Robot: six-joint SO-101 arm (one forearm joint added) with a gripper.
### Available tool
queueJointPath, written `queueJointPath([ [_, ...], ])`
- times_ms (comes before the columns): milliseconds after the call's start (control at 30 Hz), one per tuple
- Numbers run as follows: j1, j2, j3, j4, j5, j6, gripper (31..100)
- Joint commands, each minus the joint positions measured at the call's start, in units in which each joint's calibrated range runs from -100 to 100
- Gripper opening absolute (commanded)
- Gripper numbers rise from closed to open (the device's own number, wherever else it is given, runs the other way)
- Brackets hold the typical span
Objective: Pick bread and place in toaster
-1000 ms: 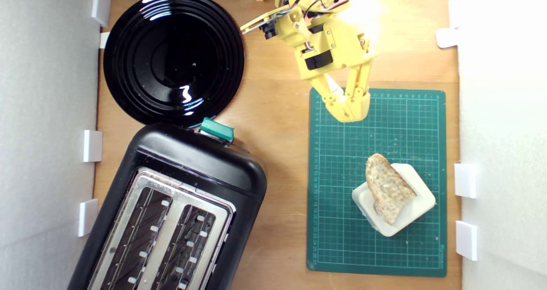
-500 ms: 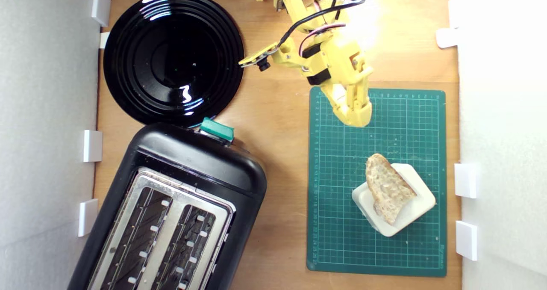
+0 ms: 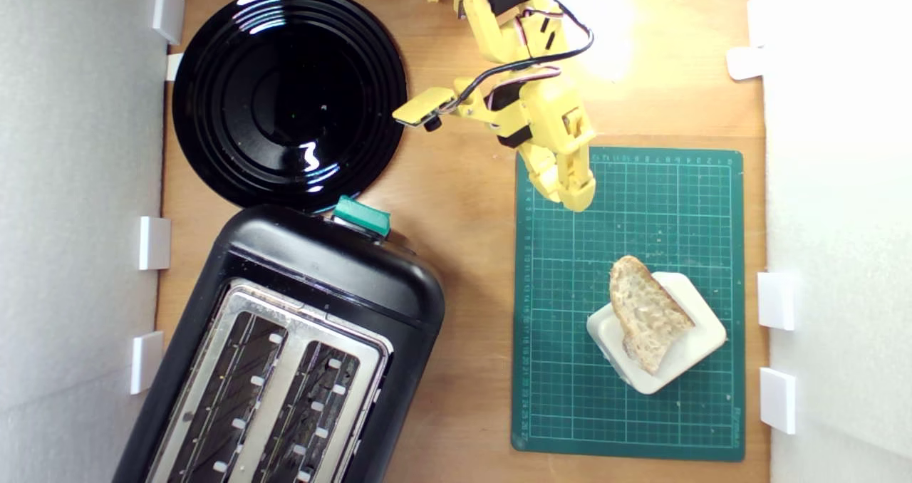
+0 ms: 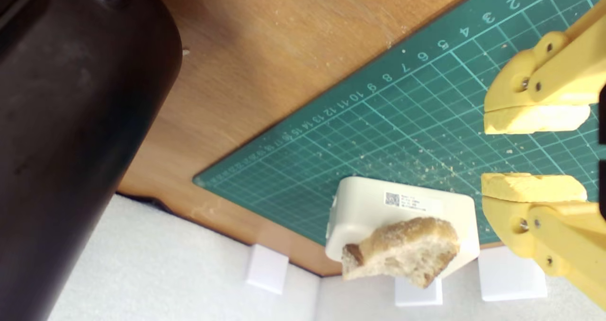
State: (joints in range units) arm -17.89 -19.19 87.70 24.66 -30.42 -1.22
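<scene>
The bread (image 3: pixel 647 313), a thin half-slice with a tan crust, lies across a cream-white block (image 3: pixel 687 351) in the lower right of the exterior view, one pointed end reaching past the block's upper edge. The block sits on a green cutting mat (image 3: pixel 684 198) that covers the right-hand part of the wooden bench (image 3: pixel 463 205); in the wrist view crumbs are scattered over the mat's grid near the block (image 4: pixel 374 207), and the bread (image 4: pixel 402 252) overhangs the block's far edge. The yellow gripper (image 3: pixel 576 196) hangs over the mat's upper left corner, well apart from the bread, its arm reaching in from the top centre of the exterior view. In the wrist view the gripper (image 4: pixel 487 153) shows its two fingers (image 4: pixel 532 118) apart with bare mat between them, holding nothing. The toaster (image 3: pixel 285 340), black with a silver top plate and two open slots, fills the lower left of the exterior view at a slant, its teal lever (image 3: pixel 362 216) at the upper edge. A glossy black plate (image 3: pixel 288 98) lies in the upper left, just above the toaster.
</scene>
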Motion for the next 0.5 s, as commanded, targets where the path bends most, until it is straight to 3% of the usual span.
queueJointPath([
  [0, 0.2, 0.4, -2.6, 0.5, -3.6, 0.2, 70.2],
  [267, 0.5, 0.8, -2.6, 0.2, -6.9, -0.2, 86.9],
  [467, 0.8, 0.7, -2.4, -0.4, -6.7, -0.2, 87.7],
])
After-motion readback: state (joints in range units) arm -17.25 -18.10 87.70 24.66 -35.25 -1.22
